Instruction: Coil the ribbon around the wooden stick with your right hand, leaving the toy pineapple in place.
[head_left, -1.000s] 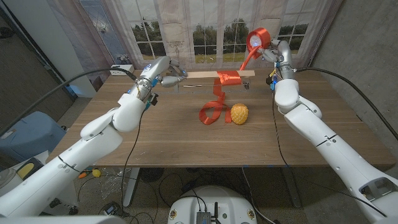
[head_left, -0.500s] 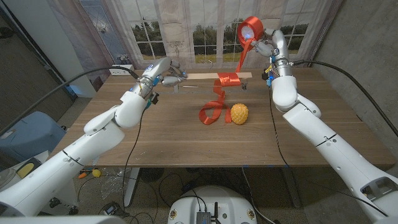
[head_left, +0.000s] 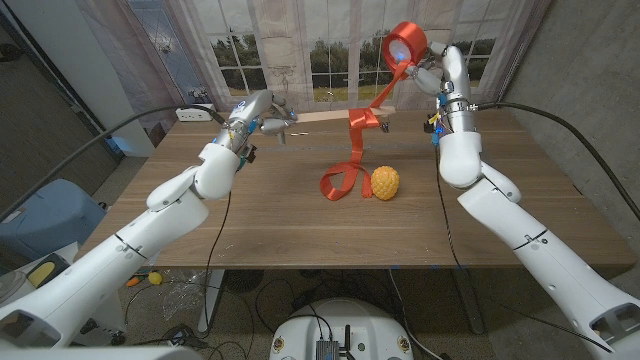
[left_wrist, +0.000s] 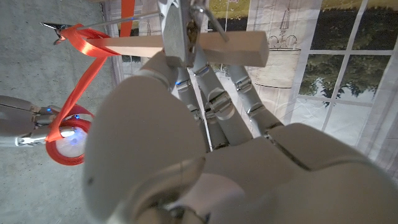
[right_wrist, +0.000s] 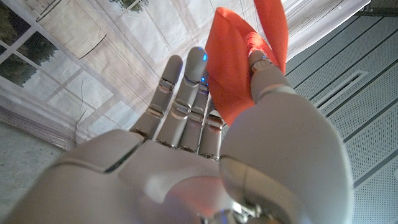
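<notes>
My left hand (head_left: 262, 113) holds one end of the pale wooden stick (head_left: 330, 116), lifted over the far side of the table; that grip is close up on the stick (left_wrist: 205, 48) in the left wrist view. The red ribbon (head_left: 356, 140) is wrapped on the stick near its far end, and its tail drops to a loop (head_left: 338, 183) on the table. My right hand (head_left: 432, 70), raised high at the back right, grips the ribbon's rolled end (head_left: 404, 44), seen as red ribbon (right_wrist: 239, 68) against its fingers. The yellow toy pineapple (head_left: 385, 183) stands on the table beside the loop.
The wooden table (head_left: 300, 230) runs toward me with bare room in front. A window with sheer curtains (head_left: 250, 50) lies behind the far edge. A small white box (head_left: 192, 113) sits at the back left corner.
The stick's wrapped end is still held up above the table. The ribbon wrap now looks narrower, and the strand to the roll is pulled taut. My right hand stays high.
</notes>
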